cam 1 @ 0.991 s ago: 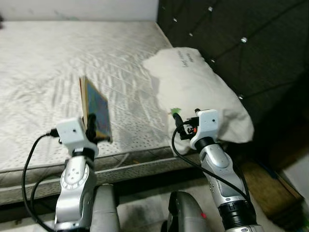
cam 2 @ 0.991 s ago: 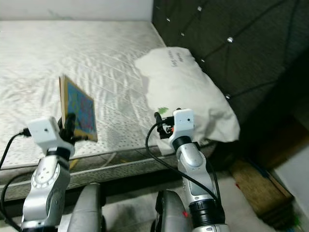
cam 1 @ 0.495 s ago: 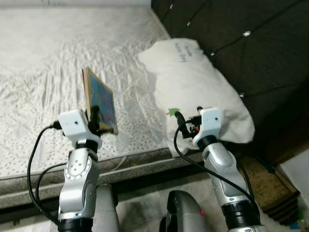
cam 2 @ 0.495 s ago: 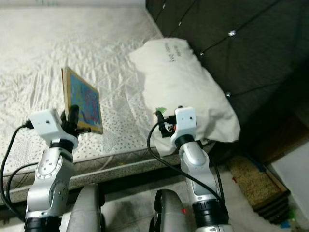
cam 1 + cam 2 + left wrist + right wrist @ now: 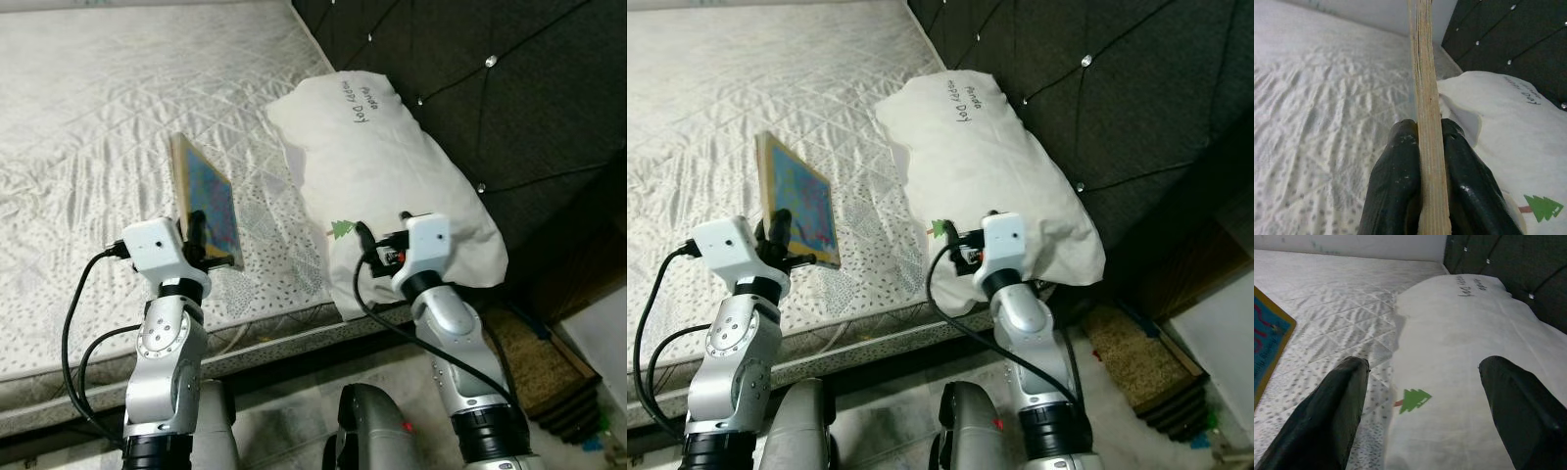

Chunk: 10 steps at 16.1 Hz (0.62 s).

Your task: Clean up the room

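Since a second ago the camera has swung, so the bed sits differently in the head views, and the book has tipped a little further back while remaining pinched upright in the left gripper. That gripper's two black fingers are pressed flat against both covers of the book, clamping it near its lower edge; the wrist view looks straight along the pale page block, which stands on end between the pads. The book has a yellow border and a blue, pink-marked cover that faces toward the pillow, and it is held above the mattress, near the bed's front edge, not touching it. The right gripper hovers with its fingers spread wide apart, holding nothing, just over the near end of the white pillow. A small green tree mark shows on the pillow between the open fingers, and handwriting runs across its far end. The pillow lies on the quilted mattress against the dark tufted headboard. A low brown piece of furniture stands on the floor beside the bed.
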Tool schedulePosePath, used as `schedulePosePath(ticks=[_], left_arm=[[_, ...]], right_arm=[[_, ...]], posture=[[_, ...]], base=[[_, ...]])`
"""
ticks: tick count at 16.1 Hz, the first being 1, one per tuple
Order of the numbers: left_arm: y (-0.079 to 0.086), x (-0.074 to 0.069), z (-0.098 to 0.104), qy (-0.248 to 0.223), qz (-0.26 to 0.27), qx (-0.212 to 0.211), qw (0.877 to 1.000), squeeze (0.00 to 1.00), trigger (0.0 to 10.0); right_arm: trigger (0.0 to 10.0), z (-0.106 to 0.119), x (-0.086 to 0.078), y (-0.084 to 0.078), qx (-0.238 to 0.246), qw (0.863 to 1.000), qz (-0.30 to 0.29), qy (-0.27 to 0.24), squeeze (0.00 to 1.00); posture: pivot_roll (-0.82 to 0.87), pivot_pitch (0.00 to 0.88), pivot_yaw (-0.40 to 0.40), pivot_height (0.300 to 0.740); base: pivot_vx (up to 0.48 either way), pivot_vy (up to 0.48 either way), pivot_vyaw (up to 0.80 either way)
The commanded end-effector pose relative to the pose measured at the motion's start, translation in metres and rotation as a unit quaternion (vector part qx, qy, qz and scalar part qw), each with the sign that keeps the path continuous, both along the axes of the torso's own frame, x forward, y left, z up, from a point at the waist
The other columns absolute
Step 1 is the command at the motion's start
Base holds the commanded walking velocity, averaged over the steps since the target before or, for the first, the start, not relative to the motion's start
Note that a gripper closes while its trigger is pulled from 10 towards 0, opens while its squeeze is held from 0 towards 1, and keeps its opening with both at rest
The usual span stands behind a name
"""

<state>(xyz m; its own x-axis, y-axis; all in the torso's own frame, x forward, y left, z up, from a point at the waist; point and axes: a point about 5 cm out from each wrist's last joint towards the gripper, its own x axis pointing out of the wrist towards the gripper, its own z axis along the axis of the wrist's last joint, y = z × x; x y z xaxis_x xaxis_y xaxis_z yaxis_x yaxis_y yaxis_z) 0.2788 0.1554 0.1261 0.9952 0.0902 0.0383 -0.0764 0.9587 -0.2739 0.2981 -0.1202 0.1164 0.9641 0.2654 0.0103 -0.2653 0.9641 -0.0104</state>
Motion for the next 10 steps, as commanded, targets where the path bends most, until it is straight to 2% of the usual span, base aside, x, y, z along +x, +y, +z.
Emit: schedulePosePath(ticks=[1, 2, 3, 7, 9, 10], left_arm=[[-0.015, 0.004, 0.003, -0.002, -0.010, -0.055, 0.998, 0.00, 10.0], [-0.017, 0.006, 0.001, 0.006, -0.010, -0.086, 0.996, 0.00, 10.0], [-0.018, 0.008, -0.001, 0.012, -0.011, -0.098, 0.995, 0.00, 10.0], [-0.022, 0.019, 0.000, 0.015, -0.014, -0.129, 0.991, 0.00, 10.0], [-0.022, 0.029, 0.001, 0.014, -0.010, -0.158, 0.987, 0.00, 10.0], [-0.022, 0.029, 0.001, 0.014, -0.010, -0.160, 0.987, 0.00, 10.0]], right_arm=[[10.0, 0.001, -0.001, -0.002, -0.002, 1.000, -0.002, 0.000, 0.00], [10.0, 0.001, -0.001, -0.002, -0.002, 1.000, -0.002, 0.001, 0.00], [10.0, 0.001, -0.001, -0.002, -0.002, 1.000, -0.001, 0.001, 0.00], [10.0, 0.003, -0.005, -0.002, -0.001, 1.000, 0.003, -0.001, 0.00], [10.0, 0.005, -0.008, -0.006, -0.003, 1.000, 0.003, -0.004, 0.00], [10.0, 0.006, -0.008, -0.006, -0.003, 1.000, 0.004, -0.005, 0.00]], posture=[[0.01, 0.122, -0.087, 0.631], [0.01, 0.122, -0.087, 0.631], [0.01, 0.122, -0.087, 0.626], [-0.01, 0.132, -0.089, 0.601], [-0.01, 0.137, -0.092, 0.601], [-0.01, 0.137, -0.092, 0.601]], base=[[0.000, 0.000, 0.00], [0.000, 0.000, 0.00], [0.000, 0.000, 0.00], [0.000, 0.000, 0.00], [0.000, 0.000, 0.00], [0.000, 0.000, 0.00]])
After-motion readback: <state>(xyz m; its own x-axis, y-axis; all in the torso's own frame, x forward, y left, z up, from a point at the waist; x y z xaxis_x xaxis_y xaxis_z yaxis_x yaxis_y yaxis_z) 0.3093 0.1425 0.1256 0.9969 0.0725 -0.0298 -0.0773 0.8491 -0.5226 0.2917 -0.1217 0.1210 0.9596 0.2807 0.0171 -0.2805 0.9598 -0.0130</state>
